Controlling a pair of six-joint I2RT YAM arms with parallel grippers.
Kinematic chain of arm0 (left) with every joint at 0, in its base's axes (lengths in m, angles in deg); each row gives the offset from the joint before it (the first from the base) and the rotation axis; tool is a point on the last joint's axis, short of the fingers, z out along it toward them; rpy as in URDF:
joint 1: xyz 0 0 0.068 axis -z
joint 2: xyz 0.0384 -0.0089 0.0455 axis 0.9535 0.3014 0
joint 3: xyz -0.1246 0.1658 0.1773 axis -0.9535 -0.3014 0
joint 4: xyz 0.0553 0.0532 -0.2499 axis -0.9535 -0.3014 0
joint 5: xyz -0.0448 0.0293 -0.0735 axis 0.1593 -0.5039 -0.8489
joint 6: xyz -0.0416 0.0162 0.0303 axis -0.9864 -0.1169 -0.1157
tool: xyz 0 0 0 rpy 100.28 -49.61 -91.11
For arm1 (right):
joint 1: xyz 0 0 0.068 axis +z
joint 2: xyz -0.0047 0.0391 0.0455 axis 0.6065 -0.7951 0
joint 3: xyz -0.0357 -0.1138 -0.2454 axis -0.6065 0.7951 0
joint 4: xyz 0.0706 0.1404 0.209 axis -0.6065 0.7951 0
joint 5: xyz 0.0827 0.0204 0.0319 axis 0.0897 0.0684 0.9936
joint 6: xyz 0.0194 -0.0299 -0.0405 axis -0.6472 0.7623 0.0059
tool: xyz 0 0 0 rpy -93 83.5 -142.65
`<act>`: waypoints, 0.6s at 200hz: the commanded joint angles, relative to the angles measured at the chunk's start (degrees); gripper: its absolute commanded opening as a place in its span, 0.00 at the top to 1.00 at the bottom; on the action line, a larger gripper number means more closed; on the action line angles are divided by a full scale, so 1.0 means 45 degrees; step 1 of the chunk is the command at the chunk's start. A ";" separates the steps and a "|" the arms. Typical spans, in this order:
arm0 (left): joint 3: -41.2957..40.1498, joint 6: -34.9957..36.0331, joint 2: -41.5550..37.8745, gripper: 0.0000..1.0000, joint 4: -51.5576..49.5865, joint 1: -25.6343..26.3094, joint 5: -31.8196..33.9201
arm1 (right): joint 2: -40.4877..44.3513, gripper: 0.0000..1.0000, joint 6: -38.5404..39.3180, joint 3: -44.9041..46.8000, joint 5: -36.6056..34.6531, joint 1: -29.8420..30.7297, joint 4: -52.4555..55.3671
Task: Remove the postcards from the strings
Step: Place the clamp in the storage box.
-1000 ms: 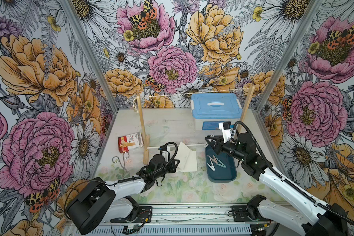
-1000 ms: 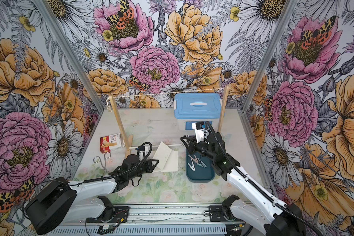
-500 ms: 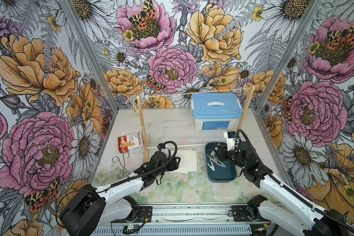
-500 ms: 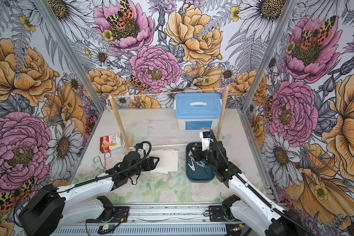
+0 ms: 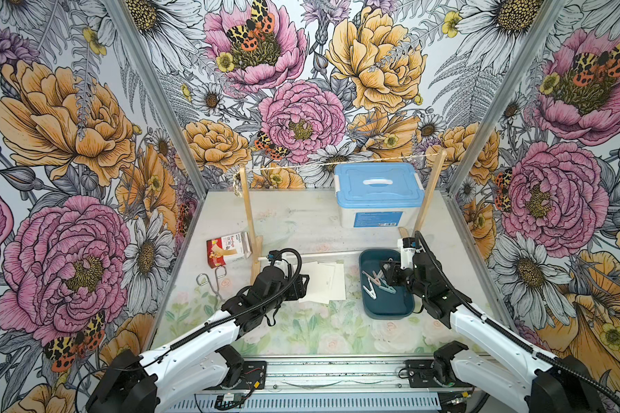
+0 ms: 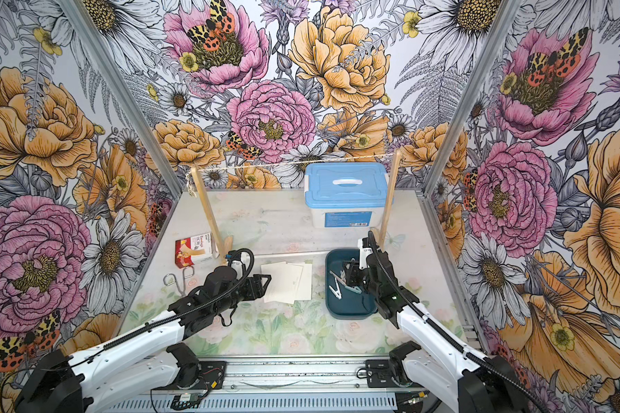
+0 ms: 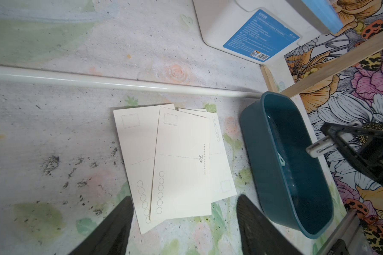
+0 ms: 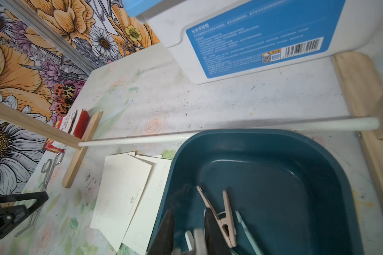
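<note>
The string (image 5: pixel 337 162) (image 6: pixel 294 162) runs bare between two wooden posts, with no card on it. Four white postcards (image 5: pixel 324 282) (image 6: pixel 289 282) (image 7: pixel 179 163) (image 8: pixel 124 198) lie overlapped flat on the table. My left gripper (image 5: pixel 305 284) (image 6: pixel 266 282) (image 7: pixel 185 198) hovers at their left edge, open, with nothing between its fingers. My right gripper (image 5: pixel 387 274) (image 6: pixel 349 274) (image 8: pixel 188 213) is down inside the teal bin (image 5: pixel 391 314) (image 8: pixel 274 136). Its jaws stand close together on a blurred white clothespin (image 8: pixel 195 239). A pink clothespin (image 8: pixel 221 212) lies beside them.
A blue-lidded box (image 5: pixel 378 186) stands at the back. A thin white rod (image 5: pixel 330 253) lies across the table between the post feet. A red bandage box (image 5: pixel 228 248) and metal tongs (image 5: pixel 212 284) lie at the left. More pastel clothespins (image 5: pixel 374 286) are in the bin.
My left gripper has opened and the card that stood tilted at it now lies flat on the pile. My right gripper has come right and down into the bin.
</note>
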 commanded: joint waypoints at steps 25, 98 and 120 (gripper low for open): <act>0.0414 0.0345 -0.0189 0.25 -0.0258 0.0191 0.0401 | -0.1013 0.60 -0.0212 0.0205 0.0027 -0.0056 -0.0958; 0.0781 0.0685 -0.0279 0.15 -0.1024 0.0082 0.1222 | 0.0504 0.16 0.0220 -0.0207 -0.0684 -0.0221 0.0663; 0.0960 0.0963 -0.0629 0.01 -0.1699 -0.0314 0.1600 | 0.0915 0.01 0.0459 -0.0430 -0.0996 -0.0514 0.1199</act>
